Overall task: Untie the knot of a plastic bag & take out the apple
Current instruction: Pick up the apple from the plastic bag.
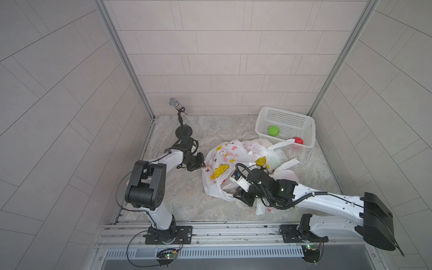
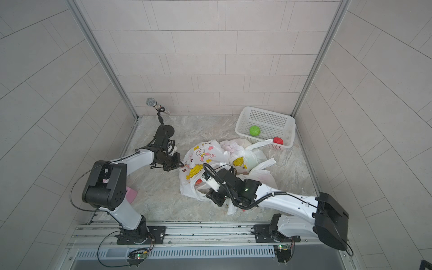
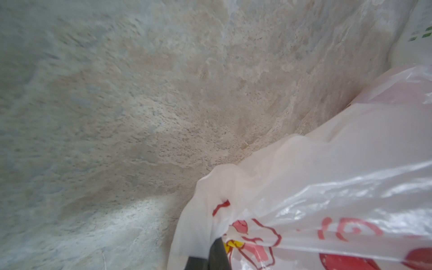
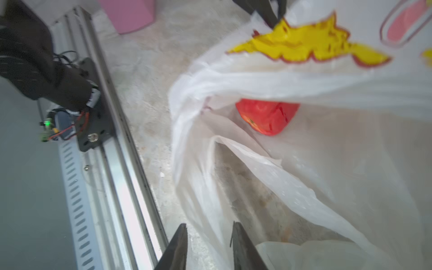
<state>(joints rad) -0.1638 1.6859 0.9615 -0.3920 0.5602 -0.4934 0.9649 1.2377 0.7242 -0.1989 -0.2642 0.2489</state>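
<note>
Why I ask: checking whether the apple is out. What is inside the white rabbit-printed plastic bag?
A red round apple lies inside the white rabbit-printed plastic bag, visible through its open mouth in the right wrist view. The printed film covers the rest of the interior.

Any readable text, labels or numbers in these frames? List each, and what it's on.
No text is legible.
printed bag: red marks by the rabbit and on the yellow patches, too small or blurred to read.
other white bag: green print, blurred.
</note>
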